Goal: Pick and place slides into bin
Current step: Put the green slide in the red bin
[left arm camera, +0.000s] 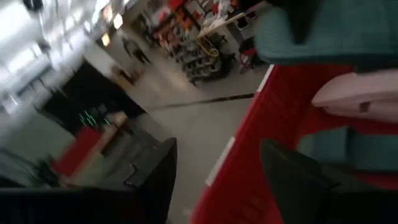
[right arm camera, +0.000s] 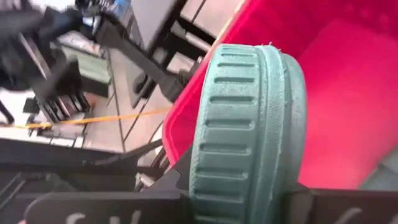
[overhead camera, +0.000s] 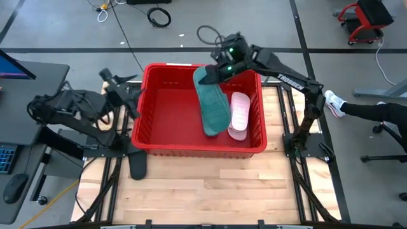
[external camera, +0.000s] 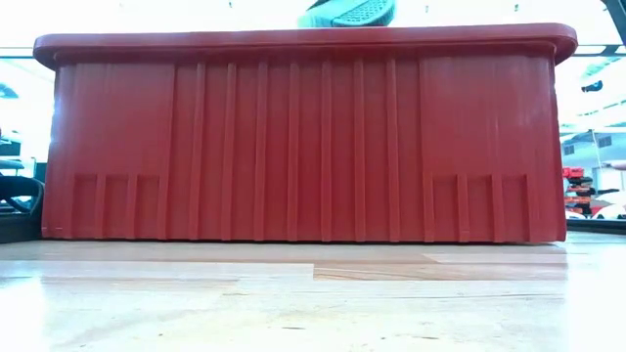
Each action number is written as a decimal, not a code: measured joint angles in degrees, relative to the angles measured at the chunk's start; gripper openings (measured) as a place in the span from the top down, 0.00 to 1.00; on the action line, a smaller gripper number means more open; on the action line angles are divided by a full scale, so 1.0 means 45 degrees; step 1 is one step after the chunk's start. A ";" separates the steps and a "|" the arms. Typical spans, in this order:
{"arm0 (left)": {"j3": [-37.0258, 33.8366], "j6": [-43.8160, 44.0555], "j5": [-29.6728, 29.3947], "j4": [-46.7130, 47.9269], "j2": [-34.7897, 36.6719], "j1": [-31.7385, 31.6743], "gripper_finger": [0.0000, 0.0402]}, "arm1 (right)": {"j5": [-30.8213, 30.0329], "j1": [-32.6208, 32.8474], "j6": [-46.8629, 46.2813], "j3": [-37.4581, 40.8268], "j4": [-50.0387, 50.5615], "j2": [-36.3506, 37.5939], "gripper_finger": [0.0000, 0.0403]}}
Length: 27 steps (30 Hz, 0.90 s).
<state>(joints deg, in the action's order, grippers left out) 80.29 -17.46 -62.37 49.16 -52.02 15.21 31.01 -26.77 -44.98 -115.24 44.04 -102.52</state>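
Note:
The red bin (overhead camera: 147, 137) stands in the middle of the table. My right gripper (overhead camera: 215, 70) is over its far rim, shut on a teal slide (overhead camera: 213, 105) that slants down into the bin. The slide's upper end shows above the rim in the low view (external camera: 347, 12). Pale pink slides (overhead camera: 239, 116) lie in the bin beside it, toward the right wall. A black slide (overhead camera: 138, 164) lies on the table by the bin's near left corner. My left gripper (overhead camera: 130, 95) is open and empty, just outside the bin's left wall. My right gripper pinches the teal slide near its far end, one finger on each long side (right arm camera: 205, 186). The fingers lie across the slide, and its ribbed sole (right arm camera: 242, 124) faces the wrist camera. The held end is above the rim. Whether the lower end (overhead camera: 216, 127) rests on the bin floor, I cannot tell.
The bin's front wall (external camera: 303, 147) fills the low view. Bare wooden table (overhead camera: 210, 197) lies in front of the bin. A person's foot in a white shoe (overhead camera: 335, 102) shows beyond the table's right side.

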 joint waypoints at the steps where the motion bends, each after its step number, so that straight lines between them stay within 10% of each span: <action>1: 0.0000 0.0790 0.0004 0.0454 0.0187 0.0003 0.43 | 0.0157 0.0008 -0.0070 0.0460 -0.0382 0.0000 0.85; 10: 0.0000 0.4347 0.0118 0.2858 0.0880 0.0003 0.52 | 0.0216 -0.0298 -0.1241 0.4581 -0.4251 -0.0005 0.85; 27: 0.0000 0.4301 0.0137 0.3060 0.0838 0.0003 0.57 | -0.2398 -0.0505 -0.1246 0.7722 -0.7886 -0.0005 0.85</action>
<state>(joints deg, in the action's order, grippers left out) 80.29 1.89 -61.76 62.93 -48.25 15.22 20.22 -29.04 -50.59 -80.49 8.56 -102.54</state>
